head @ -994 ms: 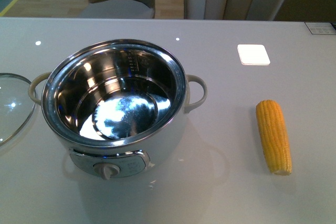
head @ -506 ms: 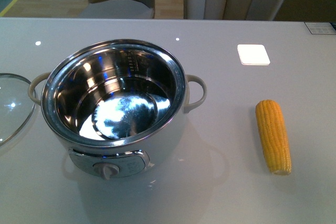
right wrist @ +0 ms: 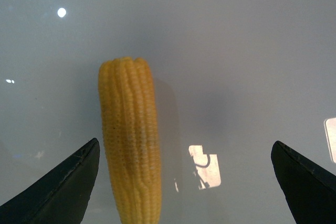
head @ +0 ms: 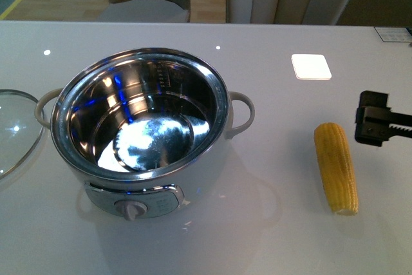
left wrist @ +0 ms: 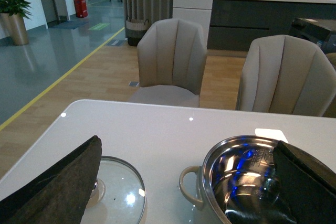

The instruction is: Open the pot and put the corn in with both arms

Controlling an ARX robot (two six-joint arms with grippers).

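Front: white electric pot with steel bowl (head: 193, 178) open at grey bench (head: 290, 230) centre; round glass lid (head: 16, 130) at 9 o'clock. Yellow corn cob (head: 335, 167) lies at 3 o'clock, black toothed right hand (head: 380, 127) near, not touching. Left wrist: left hand (left wrist: 186, 142) spread wide, empty. Right wrist: right hand spread wide, cob between the fingers, untouched.

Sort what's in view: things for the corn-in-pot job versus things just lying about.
Job: white electric pot with steel bowl; yellow corn cob; black right claw.
Lying about: round glass lid, already off; white square patch; beige chairs.
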